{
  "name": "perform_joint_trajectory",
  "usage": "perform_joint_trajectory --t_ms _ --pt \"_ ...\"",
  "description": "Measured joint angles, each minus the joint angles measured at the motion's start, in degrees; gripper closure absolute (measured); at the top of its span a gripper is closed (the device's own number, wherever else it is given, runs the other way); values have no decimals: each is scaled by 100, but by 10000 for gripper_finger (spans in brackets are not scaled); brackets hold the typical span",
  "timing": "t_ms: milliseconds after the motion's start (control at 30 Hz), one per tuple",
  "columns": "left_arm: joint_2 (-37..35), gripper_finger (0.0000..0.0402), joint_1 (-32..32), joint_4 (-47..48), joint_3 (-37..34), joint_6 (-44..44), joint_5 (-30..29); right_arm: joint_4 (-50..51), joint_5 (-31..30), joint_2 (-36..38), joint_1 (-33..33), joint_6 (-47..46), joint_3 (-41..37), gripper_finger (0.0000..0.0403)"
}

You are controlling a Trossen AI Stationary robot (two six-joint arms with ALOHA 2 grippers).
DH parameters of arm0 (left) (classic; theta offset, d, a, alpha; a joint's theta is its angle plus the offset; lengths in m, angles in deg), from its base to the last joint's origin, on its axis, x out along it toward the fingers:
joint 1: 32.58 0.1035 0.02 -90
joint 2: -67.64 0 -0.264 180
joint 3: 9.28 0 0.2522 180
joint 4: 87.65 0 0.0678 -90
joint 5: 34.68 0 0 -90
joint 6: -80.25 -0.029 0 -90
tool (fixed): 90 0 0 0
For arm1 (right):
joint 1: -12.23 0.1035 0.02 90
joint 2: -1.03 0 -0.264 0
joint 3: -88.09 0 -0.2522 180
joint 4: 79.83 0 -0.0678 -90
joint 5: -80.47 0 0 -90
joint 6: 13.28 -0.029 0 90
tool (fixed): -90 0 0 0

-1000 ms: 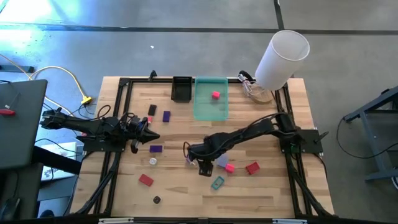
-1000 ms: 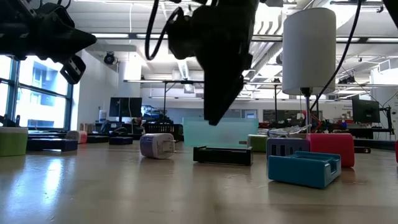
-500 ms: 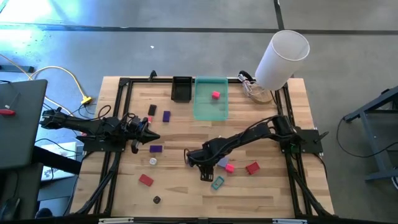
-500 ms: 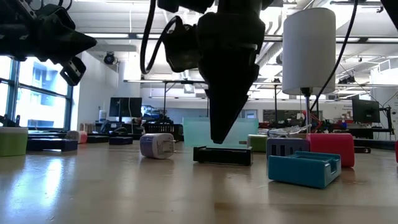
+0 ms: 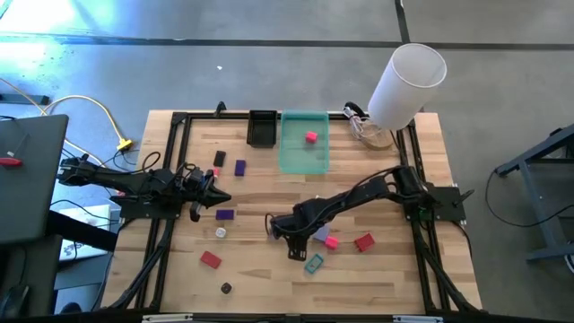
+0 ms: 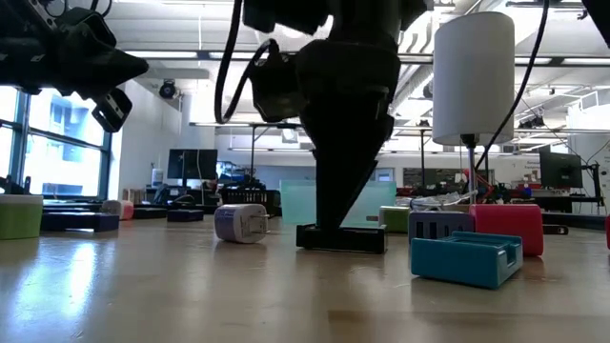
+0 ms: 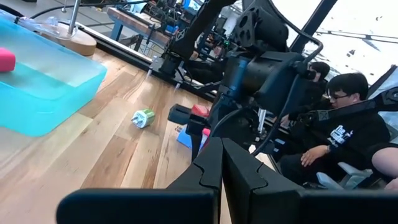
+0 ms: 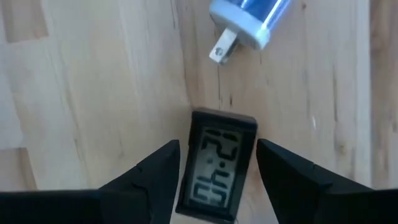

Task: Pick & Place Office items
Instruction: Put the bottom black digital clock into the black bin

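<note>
A small black clock with a grey display (image 8: 216, 163) lies flat on the table, also seen in the low view (image 6: 341, 238). My right gripper (image 8: 217, 177) points steeply down over it and is open, with one finger close on each long side of the clock. From above, my right gripper (image 5: 294, 248) hides the clock. Other office items lie scattered: a teal piece (image 5: 313, 263), a pink one (image 5: 331, 241), red blocks (image 5: 363, 241) (image 5: 210, 259) and purple ones (image 5: 224, 214). My left gripper (image 5: 224, 198) waits shut and level at the table's left.
A blue-and-white plug (image 8: 249, 18) lies just beyond the clock. At the far edge stand a translucent green tray (image 5: 304, 157) holding a pink piece (image 5: 311, 136), a small black tray (image 5: 262, 128) and a big white cylinder (image 5: 408, 82). A person (image 7: 336, 124) sits beyond the table.
My right gripper has come down onto the black clock, moving slightly toward the table's near edge. Its fingertips now stand at the clock's level, and the gap between them looks unchanged. The clock has stayed where it was.
</note>
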State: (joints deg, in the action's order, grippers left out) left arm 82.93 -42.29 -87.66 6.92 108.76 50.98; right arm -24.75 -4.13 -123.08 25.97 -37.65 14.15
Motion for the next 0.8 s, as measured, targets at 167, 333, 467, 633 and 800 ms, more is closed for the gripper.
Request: perform_joint_trajectory --t_ms 167,333,467,633,800 --pt "0 401 0 1 0 0 0 -249 254 2 -68 -34 -179 202" --pt "0 401 0 -1 0 0 0 -271 267 8 -104 -94 -215 202" --pt "0 401 0 -1 0 6 0 -237 196 8 -110 -93 -215 202" --pt "0 401 0 -1 0 136 0 -201 88 8 -110 9 -217 202" --pt "-1 401 0 -1 0 141 0 -59 -100 8 -207 41 -219 204"
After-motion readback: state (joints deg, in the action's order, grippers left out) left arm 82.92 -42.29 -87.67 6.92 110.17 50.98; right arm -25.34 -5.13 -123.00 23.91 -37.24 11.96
